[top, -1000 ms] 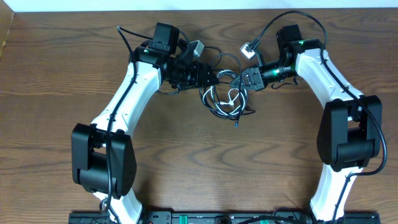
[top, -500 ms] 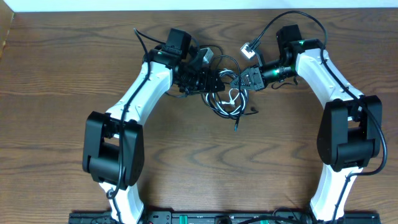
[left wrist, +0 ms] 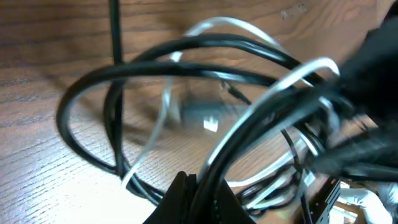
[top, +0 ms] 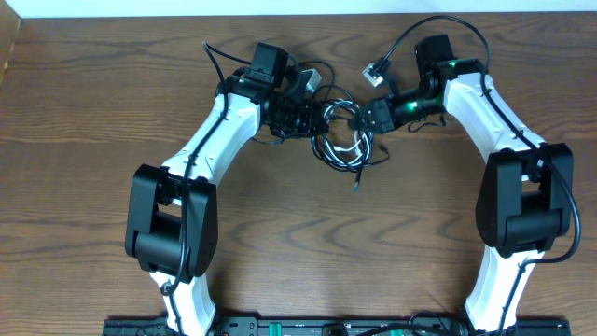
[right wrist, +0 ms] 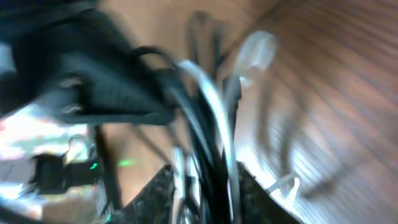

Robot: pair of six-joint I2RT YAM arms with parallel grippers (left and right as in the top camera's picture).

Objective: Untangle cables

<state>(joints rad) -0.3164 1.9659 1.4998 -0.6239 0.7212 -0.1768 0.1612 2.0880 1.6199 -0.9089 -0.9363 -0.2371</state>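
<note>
Though blur smears both wrist views, the overhead view shows a brown wood-grain worktop (top: 93, 187) filling the frame. Two arms with smooth white shells and black joints, the left arm (top: 210, 131) and the right arm (top: 485, 103), reach in towards the upper centre. Between their ends the cables (top: 343, 145) hang above the worktop as a knot of round, overlapping loops: a glossy thin black cable (left wrist: 93, 93) crossed by a thin white cable (left wrist: 217, 23). The left tool (left wrist: 199, 193) is closed, with the thin black cable running out from between its fingers. The right tool (right wrist: 208, 193) has black and white strands between its separated fingers, and blur hides whether it pinches them. A small dark plug (top: 356, 187) trails below the knot.
</note>
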